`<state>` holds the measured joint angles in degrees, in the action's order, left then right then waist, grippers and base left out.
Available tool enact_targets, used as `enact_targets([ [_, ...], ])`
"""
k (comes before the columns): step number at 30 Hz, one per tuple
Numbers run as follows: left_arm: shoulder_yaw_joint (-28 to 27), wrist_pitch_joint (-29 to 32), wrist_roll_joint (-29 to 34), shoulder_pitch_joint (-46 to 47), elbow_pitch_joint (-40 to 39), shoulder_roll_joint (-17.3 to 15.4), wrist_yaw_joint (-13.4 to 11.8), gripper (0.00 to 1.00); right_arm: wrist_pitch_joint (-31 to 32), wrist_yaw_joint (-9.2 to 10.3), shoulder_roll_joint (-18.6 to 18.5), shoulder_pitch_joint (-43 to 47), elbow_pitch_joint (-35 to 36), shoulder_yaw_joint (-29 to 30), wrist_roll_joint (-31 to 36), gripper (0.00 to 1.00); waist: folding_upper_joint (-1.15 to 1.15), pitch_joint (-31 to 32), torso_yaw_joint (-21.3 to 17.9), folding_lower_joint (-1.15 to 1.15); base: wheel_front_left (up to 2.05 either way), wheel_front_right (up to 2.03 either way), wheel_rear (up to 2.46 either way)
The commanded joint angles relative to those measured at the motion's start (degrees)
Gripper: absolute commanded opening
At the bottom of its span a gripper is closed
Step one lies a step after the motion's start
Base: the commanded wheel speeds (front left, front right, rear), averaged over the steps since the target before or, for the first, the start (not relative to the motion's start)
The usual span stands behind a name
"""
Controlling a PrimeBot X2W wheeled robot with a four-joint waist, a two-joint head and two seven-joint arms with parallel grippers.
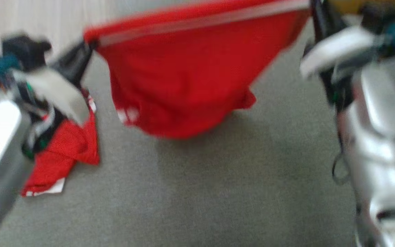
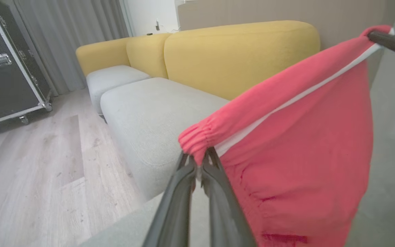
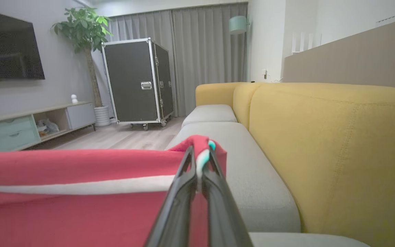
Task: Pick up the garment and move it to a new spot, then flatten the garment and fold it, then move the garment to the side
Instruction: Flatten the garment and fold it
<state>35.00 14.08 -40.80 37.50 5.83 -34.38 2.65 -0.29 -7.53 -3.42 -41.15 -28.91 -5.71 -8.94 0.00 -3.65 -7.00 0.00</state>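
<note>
The garment is red with a white stripe along its gathered top edge, and it hangs stretched between my two grippers above a grey surface. My left gripper is shut on its left corner, seen close in the left wrist view, where the gripper pinches the bunched edge of the garment. My right gripper is shut on the other corner. In the right wrist view that gripper grips the garment. The head view is blurred.
Another red cloth with white trim lies crumpled at the lower left beside my left arm. A yellow sofa back and grey seat cushions stand ahead. Beyond them are a wood floor and a black wheeled case.
</note>
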Motion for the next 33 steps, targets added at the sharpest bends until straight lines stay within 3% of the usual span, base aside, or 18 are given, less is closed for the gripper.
enact_targets([
  [1, -4.14, -0.44, 1.63, 9.91, 2.24, -1.21, 0.79, 0.00, -1.73, 0.04, 0.55, -9.94, -1.70, 0.01, -1.81, 0.00, 0.00, -6.51, -0.67, 0.00, 0.00, 0.00, 0.00],
  [6, -4.05, -4.27, 6.34, 24.54, 11.66, 1.62, 2.38, 0.00, -8.93, 0.04, 0.55, -26.28, -12.76, 1.87, -3.33, 0.00, 0.00, -13.78, -0.52, 0.00, 0.00, 0.00, 0.00],
  [8, -4.77, -9.21, 8.79, 32.24, 17.41, 3.90, 2.39, 0.00, -13.31, 0.04, 0.55, -34.20, -18.42, 4.63, -1.94, 0.00, 0.00, -16.36, -0.06, 0.00, 0.00, 0.00, 0.00],
  [15, -4.23, -19.78, 11.21, 39.93, 27.15, 8.96, 3.01, 0.00, -14.67, 0.04, 0.55, -38.22, -21.81, 8.57, 3.36, 0.00, 0.00, -19.14, 0.85, 0.00, 0.00, 0.00, 0.00],
  [24, 4.43, -26.27, 11.32, 32.53, 36.55, 12.60, 4.73, 0.00, -13.96, 0.04, -0.19, -29.71, -36.57, 7.37, 13.87, 0.00, 0.00, -19.64, 2.12, 0.00, 0.00, 0.00, 0.00],
  [28, 10.37, -27.11, 9.46, 25.41, 36.01, 11.99, 4.80, 0.00, -10.89, 0.04, -0.80, -26.77, -42.34, 2.76, 14.07, 0.00, 0.00, -17.58, 2.35, 0.00, 0.00, 0.00, 0.00],
  [33, 17.10, -27.44, 5.55, 17.91, 31.88, 9.45, 4.82, 0.00, -6.55, 0.04, -2.20, -22.44, -44.41, -4.56, 11.70, 0.00, 0.00, -14.37, 2.41, 0.00, 0.00, 0.00, 0.00],
])
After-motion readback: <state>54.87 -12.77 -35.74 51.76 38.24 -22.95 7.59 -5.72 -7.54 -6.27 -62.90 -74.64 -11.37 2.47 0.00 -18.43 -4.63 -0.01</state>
